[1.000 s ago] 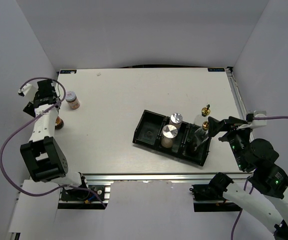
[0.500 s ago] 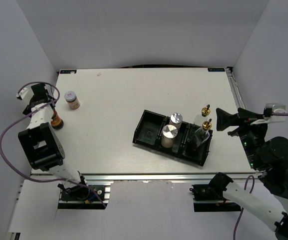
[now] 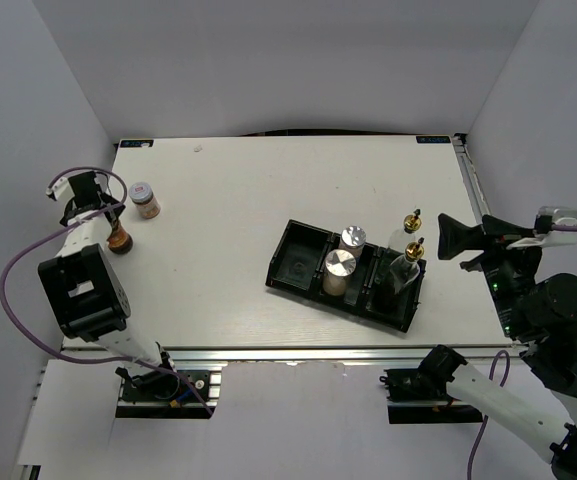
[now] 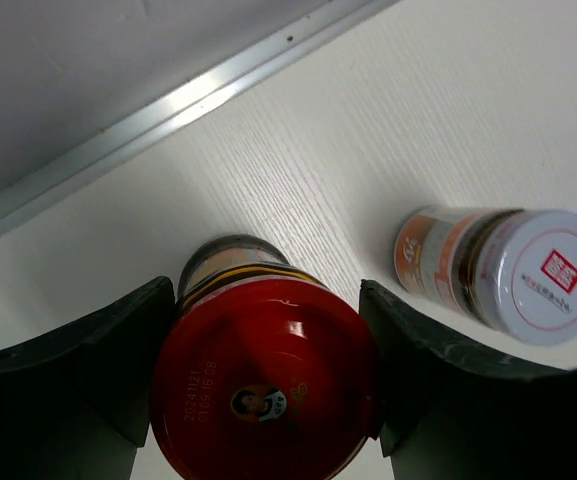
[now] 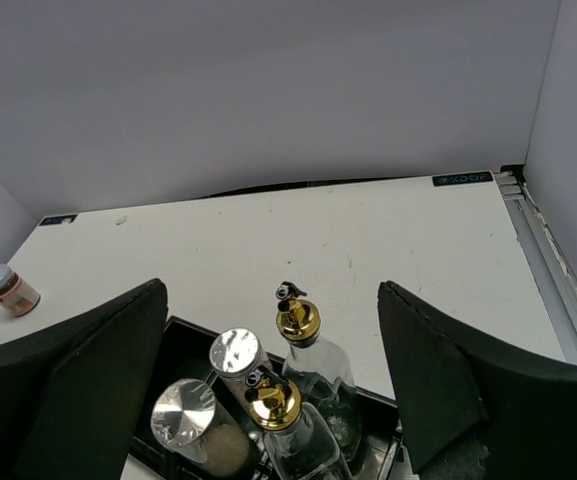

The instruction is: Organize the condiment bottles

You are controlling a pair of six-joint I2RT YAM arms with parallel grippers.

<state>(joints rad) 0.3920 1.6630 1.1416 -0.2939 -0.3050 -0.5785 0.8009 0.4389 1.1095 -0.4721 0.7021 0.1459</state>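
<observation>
The red-capped brown jar (image 3: 118,238) stands near the table's left edge. My left gripper (image 3: 101,212) is over it, and in the left wrist view the fingers (image 4: 88,370) press both sides of the red cap (image 4: 266,390). The small pale-lidded jar (image 3: 145,200) stands just beyond it, also visible in the left wrist view (image 4: 508,265). Two silver-capped shakers (image 3: 353,238) (image 3: 340,265) fill the black tray's middle compartment. Two gold-topped glass bottles (image 3: 412,218) (image 3: 414,247) stand in its right compartment. My right gripper (image 3: 448,238) is open and empty, raised right of the tray; it looks down on the bottles (image 5: 271,300).
The black three-compartment tray (image 3: 288,265) lies angled right of centre, with nothing in its left compartment. A metal rail (image 4: 168,105) runs along the table's left edge, close to the red-capped jar. White walls enclose the table on three sides.
My right gripper has pulled back up and to the right. My left gripper has shifted slightly and settled around the red-capped jar.
</observation>
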